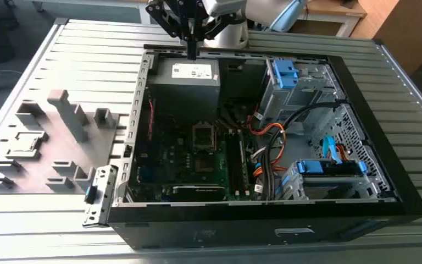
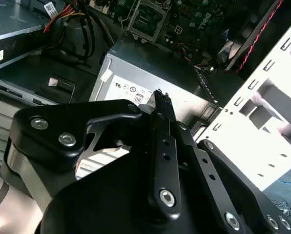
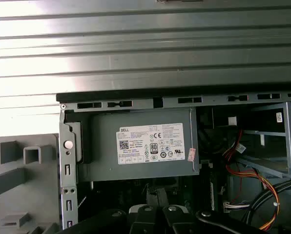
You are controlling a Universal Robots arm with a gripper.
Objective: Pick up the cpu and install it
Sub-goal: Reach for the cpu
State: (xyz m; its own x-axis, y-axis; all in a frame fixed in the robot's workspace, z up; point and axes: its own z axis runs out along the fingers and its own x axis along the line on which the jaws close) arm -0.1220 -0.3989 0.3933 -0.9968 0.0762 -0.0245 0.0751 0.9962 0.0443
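black gripper (image 1: pixel 191 54), jaws pressed together, hovers above grey metal power-supply box (image 1: pixel 184 82); the cpu wants a level, edge-only grip.

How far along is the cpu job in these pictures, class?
Done: nothing that shows; the socket frame still has a dark centre. In hand: the pincer, shut, hangs over the power-supply box. Left: pickup and install. A pale square, possibly the cpu, lies in the grey fixture outside the case.
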